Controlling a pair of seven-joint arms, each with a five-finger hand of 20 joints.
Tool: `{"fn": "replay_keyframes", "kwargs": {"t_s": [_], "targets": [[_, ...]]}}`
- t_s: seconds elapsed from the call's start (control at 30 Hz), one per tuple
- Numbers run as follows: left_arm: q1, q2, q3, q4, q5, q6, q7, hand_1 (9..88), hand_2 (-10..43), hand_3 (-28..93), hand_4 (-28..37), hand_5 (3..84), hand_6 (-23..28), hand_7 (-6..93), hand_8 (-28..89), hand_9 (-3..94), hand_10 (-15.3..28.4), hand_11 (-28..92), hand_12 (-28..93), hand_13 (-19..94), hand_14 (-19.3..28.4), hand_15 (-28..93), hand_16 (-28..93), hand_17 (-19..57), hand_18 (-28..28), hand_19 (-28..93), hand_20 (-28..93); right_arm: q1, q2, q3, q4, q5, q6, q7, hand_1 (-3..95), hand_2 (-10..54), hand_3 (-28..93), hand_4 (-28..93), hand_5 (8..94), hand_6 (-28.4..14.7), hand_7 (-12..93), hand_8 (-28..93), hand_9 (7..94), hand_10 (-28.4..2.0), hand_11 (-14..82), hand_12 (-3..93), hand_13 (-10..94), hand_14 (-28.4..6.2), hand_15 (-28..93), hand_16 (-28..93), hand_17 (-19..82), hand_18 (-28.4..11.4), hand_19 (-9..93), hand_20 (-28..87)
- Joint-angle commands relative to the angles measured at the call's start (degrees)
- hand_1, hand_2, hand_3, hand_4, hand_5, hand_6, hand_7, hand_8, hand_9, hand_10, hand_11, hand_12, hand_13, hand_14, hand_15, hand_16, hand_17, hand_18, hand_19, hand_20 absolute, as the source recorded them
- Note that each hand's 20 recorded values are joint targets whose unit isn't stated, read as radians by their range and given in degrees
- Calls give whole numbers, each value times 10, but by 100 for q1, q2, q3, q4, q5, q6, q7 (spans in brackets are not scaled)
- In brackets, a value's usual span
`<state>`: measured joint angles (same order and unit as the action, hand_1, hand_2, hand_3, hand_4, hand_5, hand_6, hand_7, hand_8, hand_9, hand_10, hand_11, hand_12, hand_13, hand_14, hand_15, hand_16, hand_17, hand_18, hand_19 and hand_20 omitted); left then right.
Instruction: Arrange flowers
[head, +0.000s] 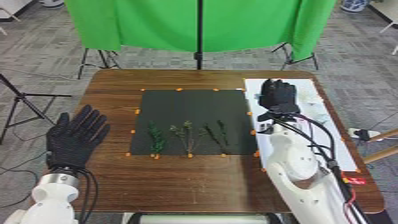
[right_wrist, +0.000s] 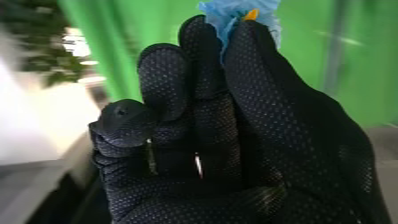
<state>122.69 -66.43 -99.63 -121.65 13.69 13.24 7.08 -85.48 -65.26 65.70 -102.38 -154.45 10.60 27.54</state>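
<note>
Here's the right hand (head: 279, 97), over the bench's (head: 115, 100) far right, pinching a blue flower (right_wrist: 226, 12); the left hand (head: 75, 142), near left, has its fingers slightly apart.

On brown table (head: 115, 100) there is a dark mat (head: 191, 105), with green sprigs (head: 155, 141) lying on it. The left hand (head: 75, 140), open, is beside this mat.

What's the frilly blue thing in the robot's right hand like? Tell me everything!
The pale blue, frilly thing looks like a flower, thin and crumpled like paper or cloth. A small orange piece shows against its folds. The robot's black-gloved right hand holds it at its fingertips; I can't be sure of a stem.
</note>
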Motion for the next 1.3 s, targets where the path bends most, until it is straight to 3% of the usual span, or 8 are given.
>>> {"fn": "replay_keyframes", "kwargs": {"t_s": [0.03, 0.23, 0.27, 0.37, 0.63, 0.83, 0.9, 1.3], "targets": [[-44, 123, 93, 70, -5, 211, 119, 269, 126, 748, -283, 452, 95, 174, -108, 375, 161, 228, 107, 274, 172, 448, -75, -69, 163, 395, 143, 1338, -1394, -1088, 265, 396, -774, -787, 653, -95, 707, -283, 787, -3, 369, 114, 889, -91, 109, 451, 651, -100, 542, 477, 344, -240, 882, 534], [-104, 243, 247, 117, -60, 328, 182, 270, 129, 750, -283, 458, 95, 183, -110, 381, 162, 234, 107, 281, 171, 454, -75, -68, 163, 397, 144, 1542, -2110, -1739, 975, 308, -1313, -1192, 631, -95, 733, -283, 765, 1, 396, 122, 878, -93, 119, 453, 642, -105, 557, 467, 341, -241, 884, 534], [-50, 267, 244, 84, -97, 411, 252, 270, 129, 750, -283, 459, 95, 183, -111, 382, 162, 234, 107, 281, 172, 455, -76, -67, 163, 398, 144, 1496, -2250, -1759, 1072, 166, -1492, -1376, 631, -95, 733, -283, 764, 1, 398, 120, 877, -93, 120, 453, 642, -105, 558, 466, 341, -242, 884, 534], [-171, 308, 275, 153, -98, 455, 289, 270, 129, 752, -283, 461, 95, 185, -112, 382, 163, 236, 107, 282, 172, 456, -77, -66, 163, 399, 144, 1496, -2394, -1963, 1334, -371, -1593, -1710, 632, -95, 730, -283, 760, 1, 405, 111, 875, -93, 124, 452, 640, -105, 562, 465, 340, -243, 886, 535], [-39, 459, 211, -43, -83, 589, 452, 270, 129, 753, -283, 463, 95, 187, -115, 383, 164, 238, 105, 278, 170, 458, -80, -66, 164, 400, 144, 1377, -2543, -2278, 1693, -1419, -1737, -1848, 631, -95, 732, -283, 756, 0, 414, 109, 870, -96, 129, 452, 635, -107, 567, 464, 340, -245, 887, 536], [-65, 499, 264, -65, -66, 703, 393, 271, 129, 755, -283, 465, 96, 189, -115, 384, 164, 241, 105, 267, 170, 459, -81, -67, 161, 400, 143, 1163, -2765, -2204, 1826, -1925, -2152, -1914, 631, -95, 732, -283, 754, -4, 414, 118, 866, -103, 129, 446, 626, -115, 577, 458, 343, -252, 892, 531], [-125, 472, 318, -35, -118, 635, 468, 271, 129, 755, -283, 466, 97, 190, -115, 385, 165, 242, 105, 264, 170, 458, -82, -68, 160, 400, 143, 1117, -2802, -2166, 1868, -2072, -2103, -1955, 632, -95, 730, -283, 752, -5, 413, 118, 862, -105, 129, 445, 623, -117, 578, 456, 341, -252, 892, 530], [-125, 430, 292, -8, -125, 486, 432, 270, 130, 755, -283, 468, 97, 191, -116, 386, 165, 247, 104, 263, 170, 463, -82, -68, 160, 401, 143, 1100, -2787, -2247, 1921, -1953, -1784, -1652, 628, -95, 724, -283, 751, -11, 410, 108, 856, -108, 130, 439, 613, -122, 586, 443, 339, -257, 894, 523]]}}
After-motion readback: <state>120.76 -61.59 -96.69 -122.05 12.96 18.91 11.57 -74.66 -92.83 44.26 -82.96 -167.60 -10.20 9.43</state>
